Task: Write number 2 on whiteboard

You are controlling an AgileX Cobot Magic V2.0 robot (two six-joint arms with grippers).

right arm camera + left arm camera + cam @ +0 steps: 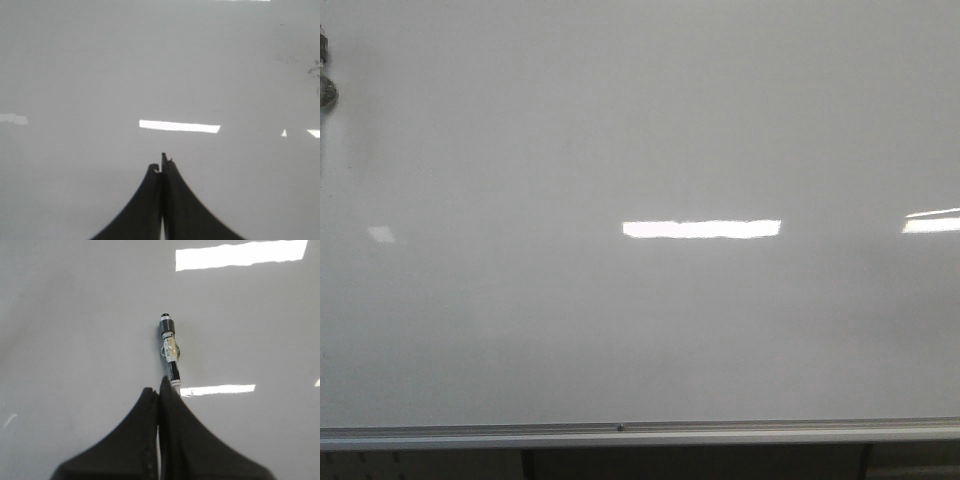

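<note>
Whiteboard (640, 130) blank, no number 2 drawn yet; whole stroke left. Left gripper (161, 390) closed and empty; marker on the board, tip pointing 12 o'clock. Right gripper (161, 167) closed, holding nothing.

Glossy whiteboard (640, 130) filling the view, silver rail (640, 435) below (bright glare patches mid-board)

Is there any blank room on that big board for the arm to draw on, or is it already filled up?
Almost the whole whiteboard shows bare, from the silver bottom rail upward; the bright bars are only light glare. Faint smudges sit near one edge in the right wrist view. The left end effector holds nothing.
</note>
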